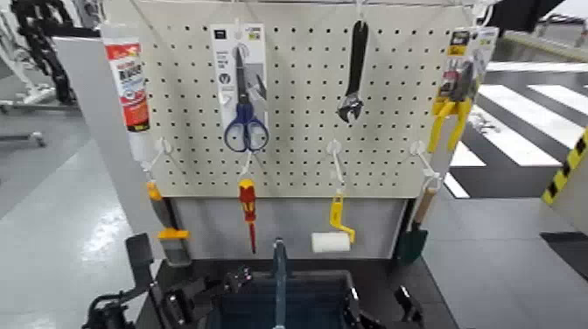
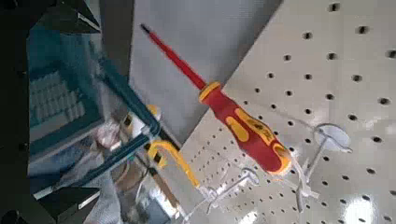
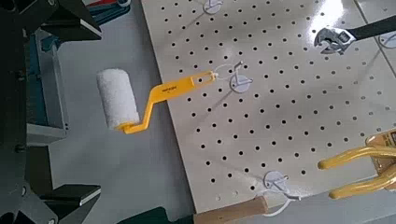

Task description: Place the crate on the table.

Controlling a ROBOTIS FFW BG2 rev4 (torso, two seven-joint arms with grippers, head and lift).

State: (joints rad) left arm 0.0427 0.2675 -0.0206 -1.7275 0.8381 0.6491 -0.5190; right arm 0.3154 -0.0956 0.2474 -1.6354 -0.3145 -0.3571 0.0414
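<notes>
Crate (image 1: 280, 302): dark blue, ribbed, at the lower edge of the head view, directly below the pegboard (image 1: 297, 96); upright central handle bar rising toward the board's lower rim; resting on the table.
Table (image 1: 420, 276): black top glimpsed on both sides of the crate, just in front of the grey panel under the pegboard.
Left gripper (image 1: 179, 306): dark parts raised over the crate's left corner, off the crate; fingers dark and cropped in the left wrist view, spread, with nothing between them.
Right gripper (image 1: 385, 306): dark parts beside the crate's right side; likewise open, not holding.
Screwdriver (image 2: 219, 98): red and yellow, hanging from the pegboard's lower row, tip pointing down just above the crate's left side.
Roller (image 3: 117, 98): white sleeve on a yellow frame, hanging from the same row, just above the crate's right side.
Risk, handle bar: likely to strike the screwdriver tip or roller if the crate goes forward or upward.
Risk, grip: no hold at present on smooth ribbed plastic; slip possible once gripped.
</notes>
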